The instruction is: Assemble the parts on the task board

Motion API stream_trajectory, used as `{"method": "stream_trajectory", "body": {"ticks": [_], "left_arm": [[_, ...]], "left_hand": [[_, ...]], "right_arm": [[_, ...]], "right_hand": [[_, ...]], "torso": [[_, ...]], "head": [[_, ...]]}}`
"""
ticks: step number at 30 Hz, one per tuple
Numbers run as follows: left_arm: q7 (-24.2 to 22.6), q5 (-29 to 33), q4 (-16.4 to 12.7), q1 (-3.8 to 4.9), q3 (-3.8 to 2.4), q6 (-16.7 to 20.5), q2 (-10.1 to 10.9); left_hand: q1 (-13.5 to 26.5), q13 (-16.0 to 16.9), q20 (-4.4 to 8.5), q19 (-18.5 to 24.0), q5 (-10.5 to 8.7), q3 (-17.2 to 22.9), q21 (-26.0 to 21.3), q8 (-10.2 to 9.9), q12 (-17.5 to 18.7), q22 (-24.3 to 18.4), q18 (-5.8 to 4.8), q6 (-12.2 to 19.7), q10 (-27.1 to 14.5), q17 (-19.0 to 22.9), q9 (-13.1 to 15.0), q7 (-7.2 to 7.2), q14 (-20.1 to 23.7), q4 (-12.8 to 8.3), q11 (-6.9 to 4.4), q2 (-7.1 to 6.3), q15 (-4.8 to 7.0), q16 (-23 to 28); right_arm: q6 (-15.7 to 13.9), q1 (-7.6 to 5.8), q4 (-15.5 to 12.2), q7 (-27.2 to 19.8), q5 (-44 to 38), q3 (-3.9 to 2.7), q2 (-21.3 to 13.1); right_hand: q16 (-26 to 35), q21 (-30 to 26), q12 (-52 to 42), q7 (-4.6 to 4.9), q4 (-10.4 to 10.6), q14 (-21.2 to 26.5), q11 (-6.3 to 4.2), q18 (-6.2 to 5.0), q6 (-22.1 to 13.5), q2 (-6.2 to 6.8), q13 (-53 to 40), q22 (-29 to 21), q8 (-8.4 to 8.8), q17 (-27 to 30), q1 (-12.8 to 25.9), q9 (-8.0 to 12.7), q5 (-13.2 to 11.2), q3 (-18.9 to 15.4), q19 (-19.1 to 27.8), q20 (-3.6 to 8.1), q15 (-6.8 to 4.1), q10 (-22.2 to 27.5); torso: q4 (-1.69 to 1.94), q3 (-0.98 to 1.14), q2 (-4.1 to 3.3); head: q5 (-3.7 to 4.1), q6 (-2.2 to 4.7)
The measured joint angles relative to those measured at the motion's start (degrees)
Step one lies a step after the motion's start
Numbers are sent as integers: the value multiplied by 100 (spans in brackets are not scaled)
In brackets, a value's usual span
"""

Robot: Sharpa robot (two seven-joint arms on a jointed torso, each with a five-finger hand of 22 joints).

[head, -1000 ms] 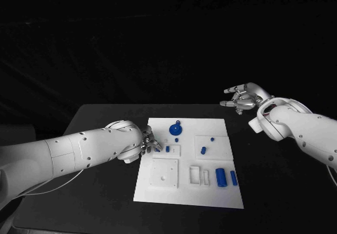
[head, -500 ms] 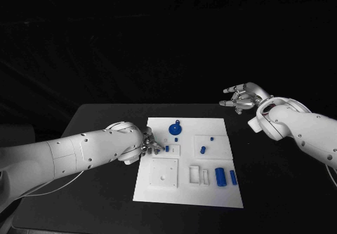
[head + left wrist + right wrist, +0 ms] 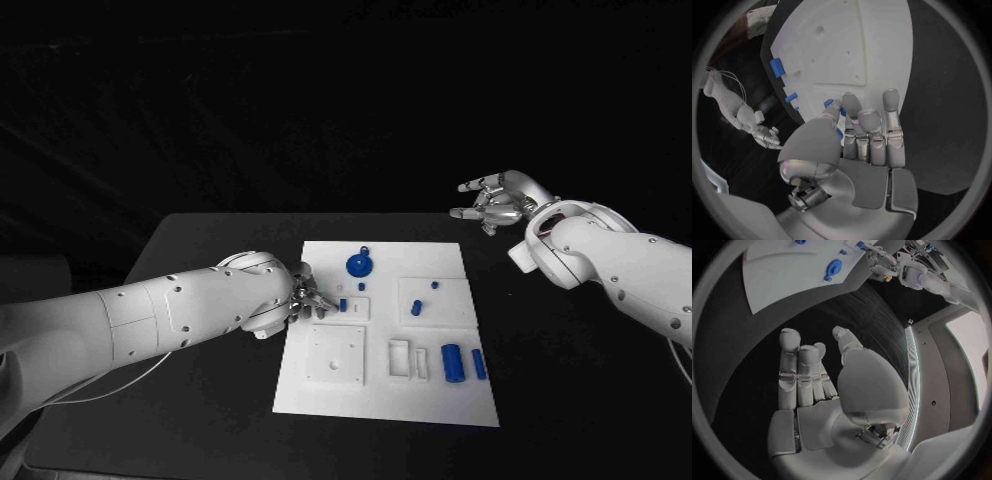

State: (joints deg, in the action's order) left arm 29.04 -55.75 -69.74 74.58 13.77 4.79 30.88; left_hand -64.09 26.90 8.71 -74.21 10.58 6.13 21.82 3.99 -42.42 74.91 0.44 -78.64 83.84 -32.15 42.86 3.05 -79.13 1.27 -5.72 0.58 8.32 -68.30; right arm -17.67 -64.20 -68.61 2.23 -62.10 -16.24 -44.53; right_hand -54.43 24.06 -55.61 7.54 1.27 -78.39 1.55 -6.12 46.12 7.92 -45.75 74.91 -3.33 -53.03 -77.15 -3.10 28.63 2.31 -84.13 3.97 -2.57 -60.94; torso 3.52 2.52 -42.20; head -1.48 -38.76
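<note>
Left hand works at the task board's left edge while the right waits off the table's far corner.

The left hand [image 3: 306,298] reaches over the left edge of the white task board [image 3: 433,400], pinching a small blue part [image 3: 837,133] between thumb and fingers just above the board's surface. The right hand [image 3: 496,203] hovers above the far right corner of the black table [image 3: 577,400], well apart from the board, fingers spread and holding nothing. On the board, a round blue part [image 3: 359,265] lies near the far edge, two blue cylinders [image 3: 463,363] near the right edge. Bare black tabletop runs along the board's right side and near edge.
</note>
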Motion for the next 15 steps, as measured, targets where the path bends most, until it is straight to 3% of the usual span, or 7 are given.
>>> {"method": "stream_trajectory", "body": {"ticks": [4, 5, 7, 9, 10, 12, 15], "left_arm": [[-6, 2, 12, -4, -1, -5, 13], [-8, 2, 19, -6, 0, -6, 24], [-9, 2, 28, -9, 2, -8, 44], [-11, 2, 41, -12, 4, -14, 69], [-13, 2, 42, -12, 5, -19, 80], [-21, 1, 43, -12, 5, -32, 101], [-35, 1, 37, -12, 5, -59, 127]], "left_hand": [[20, 0, 0, 0, -42, 45, 0, -1, 0, 0, 0, 3, 0, 5, -1, 14, 0, 139, 0, -131, 0, 0], [48, -5, 0, 0, -76, 85, 0, -1, 0, 0, 1, -17, 0, 5, -1, -5, 0, 241, 0, -261, 0, 0], [97, -7, 0, 0, -358, 263, 0, -1, 0, -1, 1, -68, 0, 5, -8, -17, 0, 530, 0, -614, 0, 0], [85, -12, 0, 0, -455, 365, -22, -1, 0, -1, 0, -102, 0, 5, -20, -23, 5, 905, 0, -951, -5, 0], [15, -19, 0, 0, -456, 348, -35, -1, 0, -1, 0, -104, 0, 5, -24, -21, 22, 1040, 0, -1055, -22, 0], [-67, -52, -22, 22, -387, 287, -89, -1, 52, -1, 1, -108, 0, 24, -30, -17, 54, 1142, 0, -1167, -54, 27], [-68, -77, -31, 31, -376, 273, -115, -1, 96, 0, 0, -86, 21, 43, -40, -39, 56, 1156, 21, -1168, -56, 67]], "right_arm": [[0, 1, 1, -1, 1, 0, -1], [0, 2, 1, -1, 1, 0, -1], [0, 3, 2, -1, 1, 0, -2], [1, 5, 3, -1, 2, 0, -3], [1, 6, 3, -1, 2, 0, -3], [1, 10, 5, -1, 2, 0, -4], [1, 15, 8, -2, 3, 0, -5]], "right_hand": [[0, 0, 0, 0, 0, 0, 0, 0, 0, 0, 0, 0, 0, 0, 0, 0, 0, 0, 0, 0, 0, 0], [0, 0, 0, 0, 0, 0, 0, 0, 0, 0, 0, 0, 0, 0, 0, 0, 0, 0, 0, 0, 0, 0], [0, 0, 0, 0, 0, 0, 0, 0, 0, 0, 0, 0, 0, 0, 0, 0, 0, 0, 0, 0, 0, 0], [0, 0, 0, 0, 0, 0, 0, 0, 0, 0, 0, 0, 0, 0, 0, 0, 0, 0, 0, 0, 0, 0], [0, 0, 0, 0, 0, 0, 0, 1, 0, 0, 0, 0, 0, 0, 0, 0, 0, 0, 0, 0, 0, 0], [0, -23, 0, 0, 0, 20, 0, 0, 0, 0, 0, 0, 0, 7, 0, 0, 0, 0, 0, 0, -20, 0], [0, -25, 0, 0, 0, 20, 0, 0, 0, 0, 0, 0, 0, 11, 0, 0, 0, 0, 0, 0, -20, 0]], "torso": [[0, 0, -1], [0, 0, -1], [0, -1, -1], [-1, -2, -2], [-1, -2, -2], [-3, -2, -2], [-3, -2, -2]], "head": [[8, 4], [11, 4], [18, 4], [24, 5], [25, 5], [33, 5], [43, 5]]}}
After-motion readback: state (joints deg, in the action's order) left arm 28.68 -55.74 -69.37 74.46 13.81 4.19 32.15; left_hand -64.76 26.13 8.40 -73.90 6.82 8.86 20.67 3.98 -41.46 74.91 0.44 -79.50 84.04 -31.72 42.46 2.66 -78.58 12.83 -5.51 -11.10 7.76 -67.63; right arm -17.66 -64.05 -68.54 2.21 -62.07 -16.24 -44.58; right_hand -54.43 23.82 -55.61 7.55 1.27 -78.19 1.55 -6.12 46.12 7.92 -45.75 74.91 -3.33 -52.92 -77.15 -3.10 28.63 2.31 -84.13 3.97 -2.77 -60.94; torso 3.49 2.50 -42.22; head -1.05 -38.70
